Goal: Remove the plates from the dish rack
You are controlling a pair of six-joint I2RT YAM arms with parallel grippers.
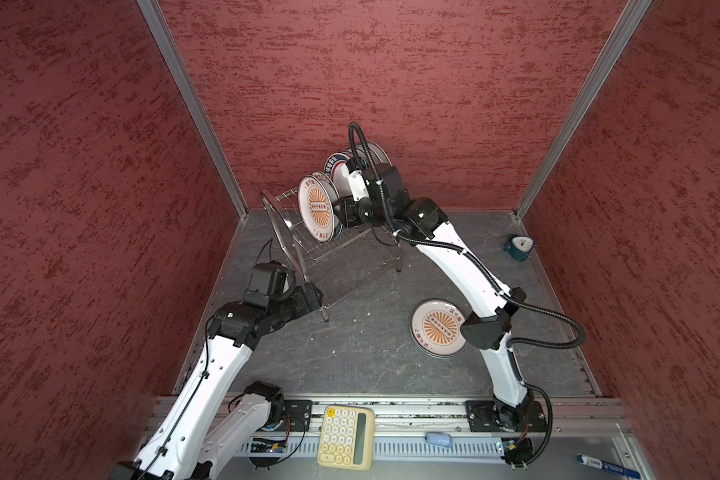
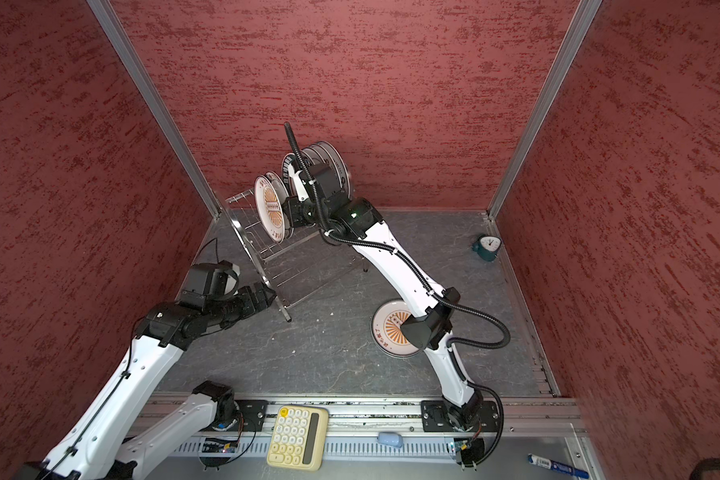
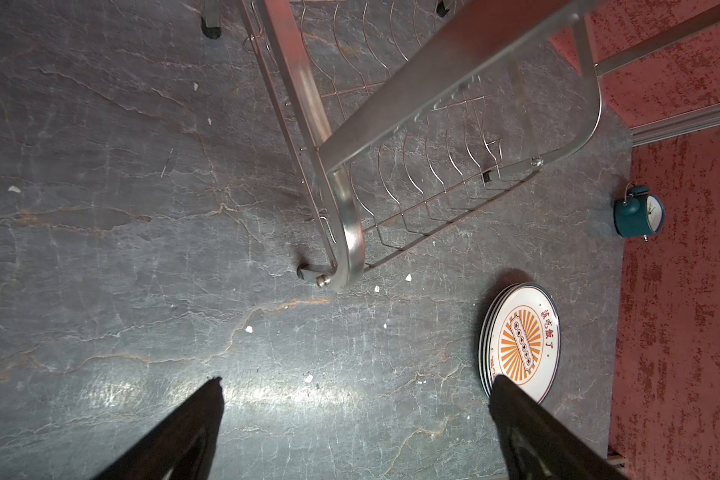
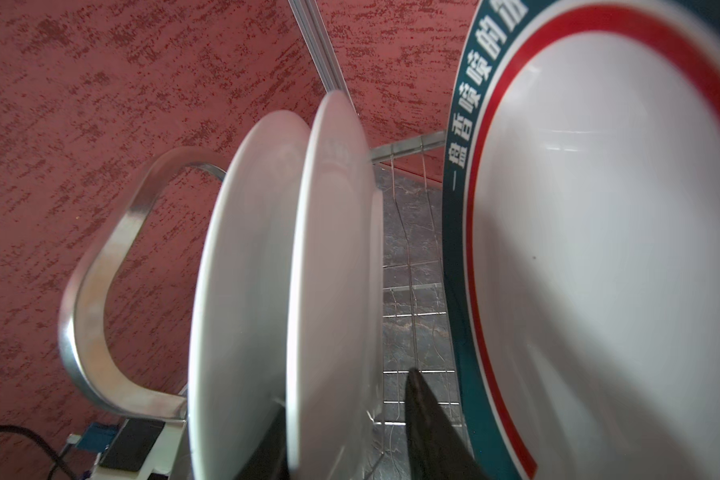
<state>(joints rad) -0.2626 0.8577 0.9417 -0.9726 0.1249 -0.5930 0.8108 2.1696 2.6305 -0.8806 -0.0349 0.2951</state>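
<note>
White plate (image 4: pixel 329 270) between right fingers (image 4: pixel 426 419)

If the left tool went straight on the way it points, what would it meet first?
Probably the dish rack, at its curved lower frame corner; the open left tool may reach the table first, depth unclear.

We read red characters 该吃饭了 on the stacked plate (image 3: pixel 528 332) lying on the desk (image 3: pixel 142 249); white characters 香喷喷的 on the teal rim band of the racked plate (image 4: pixel 599 249) in the dish rack (image 4: pixel 96 270); the calculator (image 1: pixel 345 436) keys and clock (image 1: pixel 519 246) dial are too small to read.
</note>
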